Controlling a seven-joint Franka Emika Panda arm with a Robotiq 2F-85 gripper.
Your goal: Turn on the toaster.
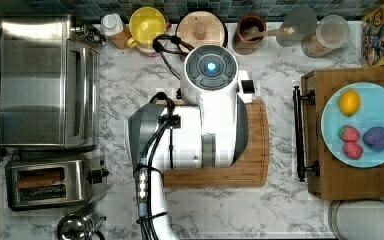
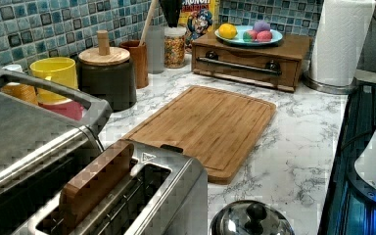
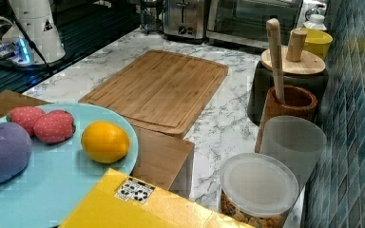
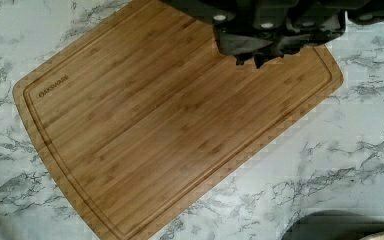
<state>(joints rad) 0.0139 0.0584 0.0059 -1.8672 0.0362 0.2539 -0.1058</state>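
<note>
Hovering above the cutting board (image 4: 170,130), the gripper (image 4: 260,57) is seen empty; its fingers are close together. The toaster (image 1: 55,182) is parked at the top view's lower left, well apart.

My arm (image 1: 205,120): folded, wrist pointing straight down; gripper (image 4: 260,57) fingertips close together, holding nothing.

Toaster (image 1: 55,182) beside oven (image 1: 47,82); board (image 1: 252,165) centre.
</note>
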